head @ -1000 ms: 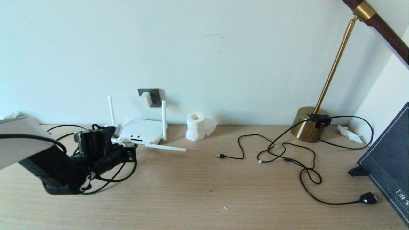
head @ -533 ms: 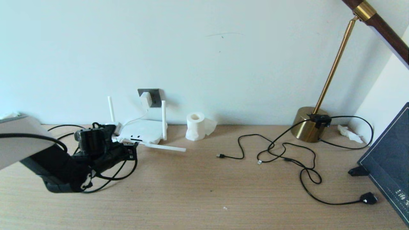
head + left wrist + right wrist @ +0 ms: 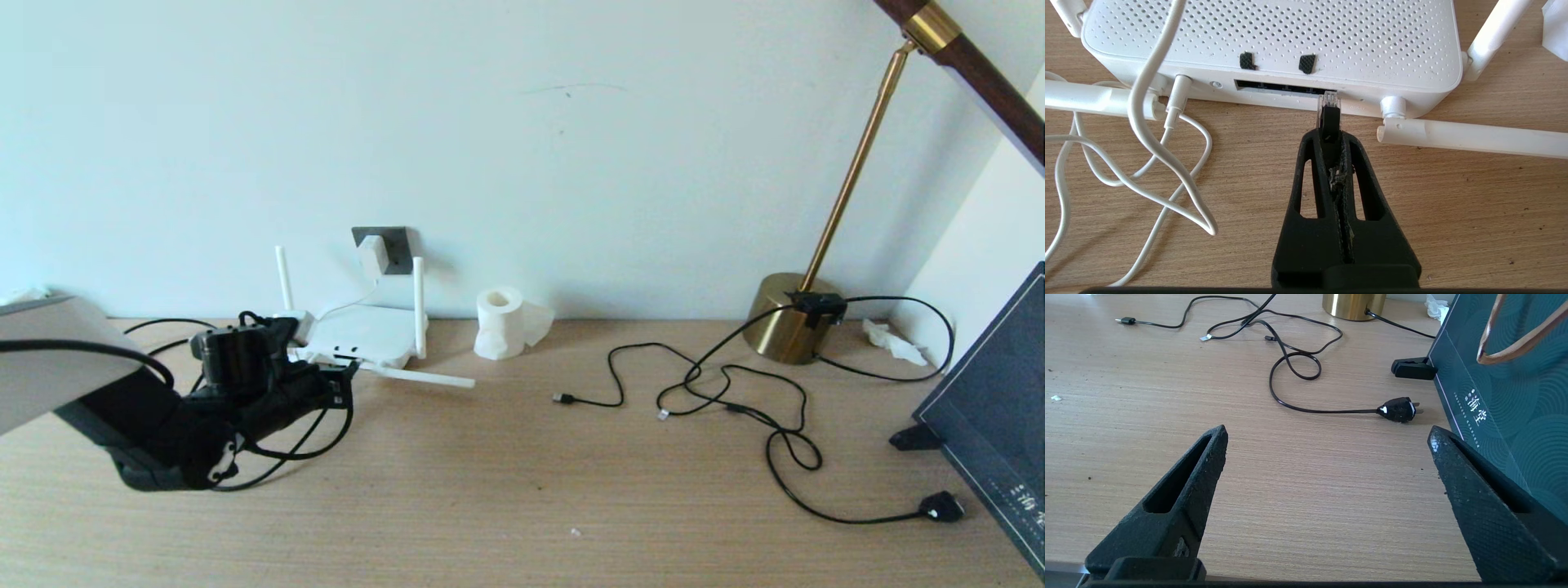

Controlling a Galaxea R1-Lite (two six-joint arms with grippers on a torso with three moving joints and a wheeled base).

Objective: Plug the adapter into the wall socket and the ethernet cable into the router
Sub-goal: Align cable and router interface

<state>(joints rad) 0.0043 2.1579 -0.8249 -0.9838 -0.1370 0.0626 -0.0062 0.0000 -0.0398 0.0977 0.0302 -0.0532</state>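
My left tool (image 3: 1327, 134) pinches the ethernet cable (image 3: 1328, 114) by its plug, whose clear tip appears to touch the router (image 3: 1274, 45) at its port strip. The adapter (image 3: 371, 255) sits in the wall socket (image 3: 397, 249). My right tool (image 3: 1327, 465) hangs spread above the counter (image 3: 1310, 498).

Standing near the back edge of the wooden bench (image 3: 522, 490): a white tissue roll (image 3: 500, 322), middle-left. Sitting toward the back right corner: a brass lamp base (image 3: 788, 327), its black cord (image 3: 784, 457) looping across the bench and ending in a bulky plug (image 3: 940, 507) near the right edge. Lying between roll and lamp: thin black USB cables (image 3: 620, 384). Leaning at the right edge: a dark teal bag (image 3: 992, 425). Resting to the right of the lamp base: a crumpled tissue (image 3: 894, 341).
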